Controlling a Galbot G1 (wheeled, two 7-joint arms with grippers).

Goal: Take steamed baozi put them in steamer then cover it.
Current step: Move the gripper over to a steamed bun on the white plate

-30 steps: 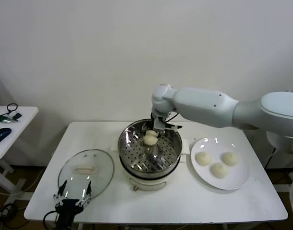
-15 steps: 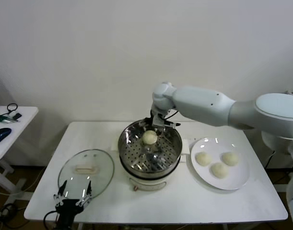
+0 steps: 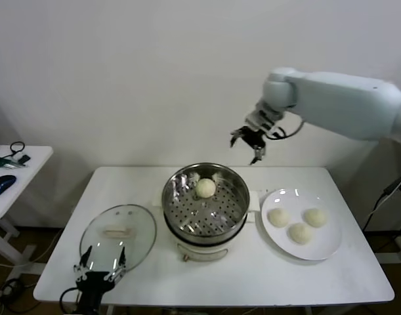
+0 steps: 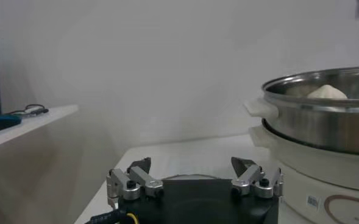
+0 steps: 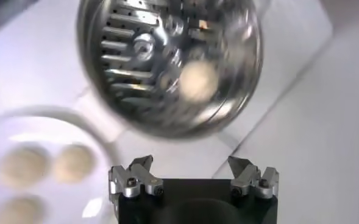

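The white worktop (image 3: 121, 190) carries everything, with a smaller side table (image 3: 10, 180) off to its left. At its middle stands the steamer (image 3: 205, 210), a shiny steel pot on a white base, uncovered. One steamed baozi (image 3: 205, 188) lies on the perforated tray inside, toward the far wall of the pot. To the right of the steamer sits a white plate (image 3: 325, 246) holding three more buns (image 3: 299, 231) close together. On the near left of the worktop the cover (image 3: 118, 235) lies flat, its cream handle up. The right pincer (image 3: 250, 141) hangs in the air above and beyond the steamer's right rim, well clear of it, fingers spread and grasping nothing. The left pincer (image 3: 98, 273) is held above the worktop's near left edge, just beside the cover, also released and empty.
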